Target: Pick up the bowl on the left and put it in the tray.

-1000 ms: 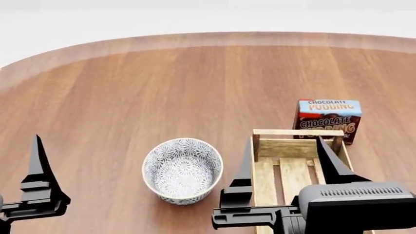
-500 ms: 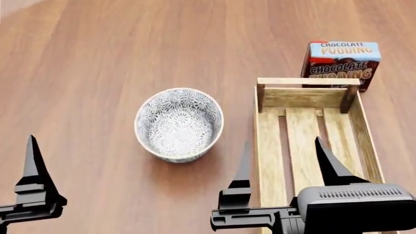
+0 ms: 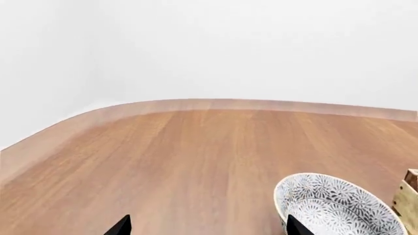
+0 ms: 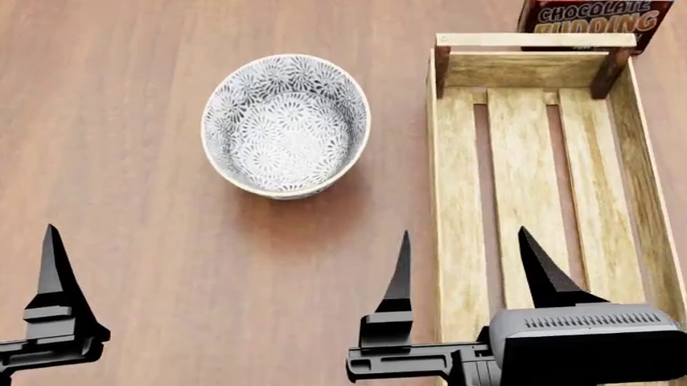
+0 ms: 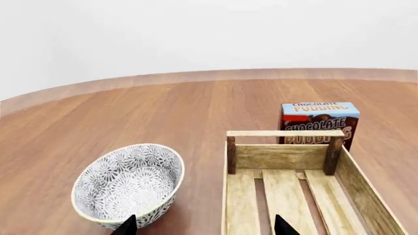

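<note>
The bowl [image 4: 285, 125], white with a fine grey-blue floral pattern, stands upright on the wooden table, left of the tray [image 4: 526, 68]. The tray is a long light-wood crate with a slatted bottom and nothing in it. My right gripper [image 4: 464, 241] is open, nearer me than both; it straddles the tray's left wall without touching it. Its wrist view shows the bowl [image 5: 127, 183] and the tray [image 5: 281, 156] ahead. My left gripper [image 3: 207, 227] is open and holds nothing, with the bowl [image 3: 339, 205] just ahead of one fingertip. Only one left finger [image 4: 51, 273] shows in the head view.
A chocolate pudding box [image 4: 596, 20] stands just behind the tray's far end, also visible as the box [image 5: 313, 122] in the right wrist view. The table's curved far edge [image 3: 216, 103] meets a white background. A corner of the tray [image 3: 408, 198] shows beside the bowl.
The head view has tilted downward, so the bowl, tray and pudding box have shifted up the picture and look larger. Both grippers stay open at the same place in view.
</note>
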Robot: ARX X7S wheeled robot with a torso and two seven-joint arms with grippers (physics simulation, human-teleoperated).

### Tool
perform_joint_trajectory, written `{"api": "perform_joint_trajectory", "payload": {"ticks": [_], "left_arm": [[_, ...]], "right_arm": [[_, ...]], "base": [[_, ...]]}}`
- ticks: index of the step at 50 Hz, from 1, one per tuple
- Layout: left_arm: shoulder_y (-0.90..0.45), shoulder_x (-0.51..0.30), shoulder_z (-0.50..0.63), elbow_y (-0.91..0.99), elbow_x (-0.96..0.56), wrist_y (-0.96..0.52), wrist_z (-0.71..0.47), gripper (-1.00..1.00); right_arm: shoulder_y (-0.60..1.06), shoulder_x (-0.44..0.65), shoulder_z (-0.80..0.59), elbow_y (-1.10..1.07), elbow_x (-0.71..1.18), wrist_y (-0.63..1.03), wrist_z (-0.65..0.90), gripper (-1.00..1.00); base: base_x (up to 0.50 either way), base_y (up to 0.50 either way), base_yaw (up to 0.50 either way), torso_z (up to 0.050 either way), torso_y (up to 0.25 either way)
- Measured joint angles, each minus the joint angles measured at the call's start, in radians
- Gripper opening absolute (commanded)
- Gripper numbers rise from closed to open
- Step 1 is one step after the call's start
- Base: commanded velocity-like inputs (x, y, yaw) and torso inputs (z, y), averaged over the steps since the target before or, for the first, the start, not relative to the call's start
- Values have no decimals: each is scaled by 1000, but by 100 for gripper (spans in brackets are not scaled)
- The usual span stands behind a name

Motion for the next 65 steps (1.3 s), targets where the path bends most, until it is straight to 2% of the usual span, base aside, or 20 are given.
{"api": "perform_joint_trajectory", "payload": {"ticks": [7, 17, 30, 47, 65], "left_arm": [[0, -3, 2, -3, -4, 3, -4, 100], [-3, -4, -3, -11, -25, -6, -11, 100], [-2, -8, -3, -24, -39, -7, -13, 100], [10, -13, 3, -48, -47, 11, -8, 100], [21, -19, 8, -73, -58, 34, -1, 100]], "right_arm": [[2, 1, -4, 5, 0, -2, 0, 100], [58, 28, -45, 22, -7, 35, -34, 100], [300, 100, -308, 152, -199, 107, -178, 100], [618, 97, -601, 500, -419, 82, -381, 100], [845, -22, -784, 982, -571, -118, -461, 100]], "base": [[0, 0, 0, 0, -230], [0, 0, 0, 0, 0], [0, 0, 0, 0, 0], [0, 0, 0, 0, 0], [0, 0, 0, 0, 0]]}}
